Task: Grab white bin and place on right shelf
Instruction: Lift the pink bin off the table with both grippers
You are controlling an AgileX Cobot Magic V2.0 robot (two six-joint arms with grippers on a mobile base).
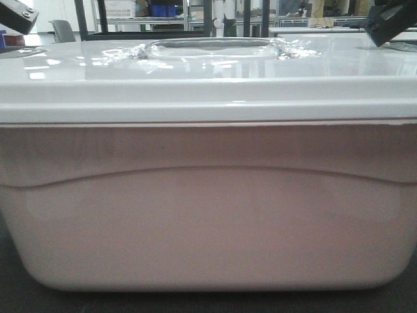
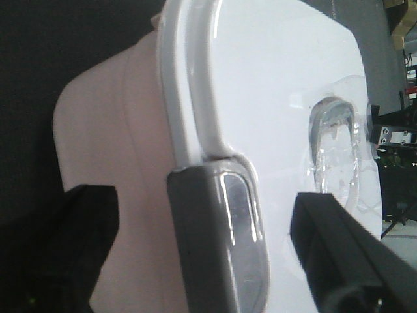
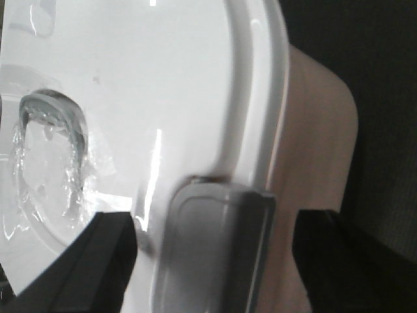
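The white bin fills the front view, its pinkish translucent side toward me, under a glossy white lid with a recessed handle. My left gripper is at the lid's left end and my right gripper at its right end. In the left wrist view the left gripper is open, its fingers either side of a grey latch on the bin's end, with gaps. In the right wrist view the right gripper is open around the other grey latch. The right shelf is out of view.
The bin stands on a dark surface. Behind it are dark-framed racks with blue crates, a grey chair and tables further back.
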